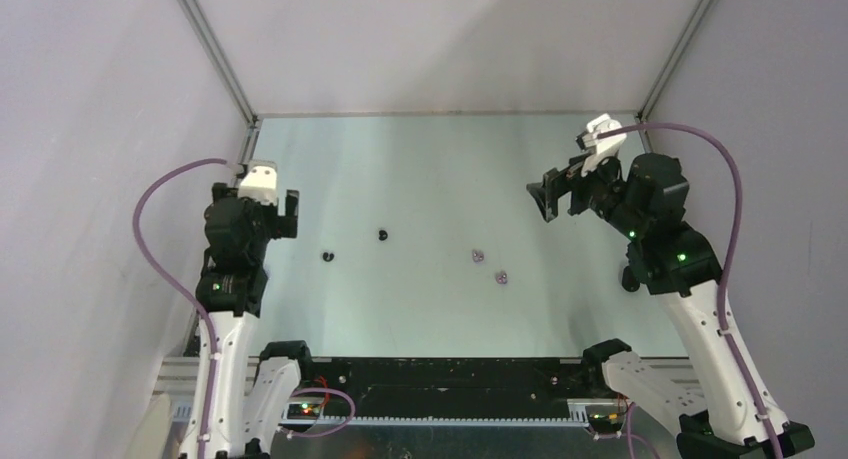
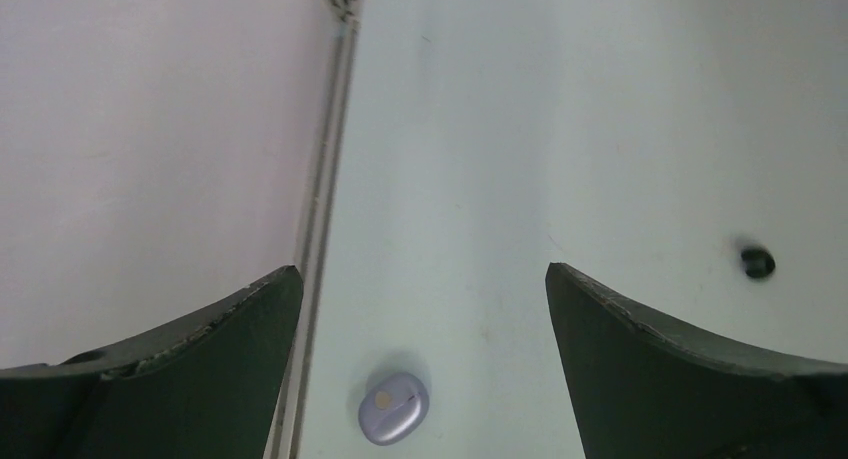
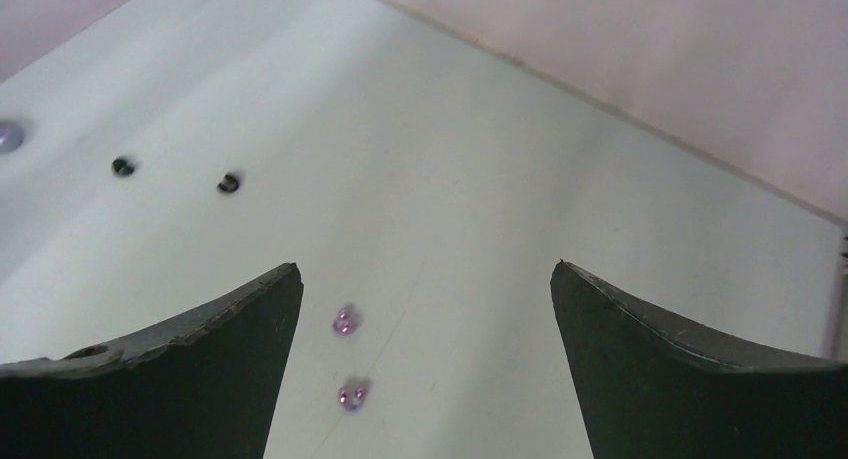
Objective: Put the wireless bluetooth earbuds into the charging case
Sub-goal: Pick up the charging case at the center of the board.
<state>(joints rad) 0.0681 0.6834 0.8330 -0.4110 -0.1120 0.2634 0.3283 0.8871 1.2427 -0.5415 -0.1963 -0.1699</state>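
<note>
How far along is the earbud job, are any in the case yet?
Nothing looks done: two black earbuds and two purple earbuds lie loose on the table. The charging case, by the left rail, looks shut. Nothing is in hand: left gripper and right gripper hang open and empty. Left: opening the case, then all four insertions.

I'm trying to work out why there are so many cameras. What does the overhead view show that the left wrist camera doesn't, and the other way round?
Only the overhead view: the right gripper, open, two pale purple earbuds, and two black earbuds rather than one.
Only the left wrist view: what looks like the closed lavender charging case, lying on the table beside the wall.
Both: the pale table, the open left gripper and one black earbud; which of the two I cannot tell.
</note>
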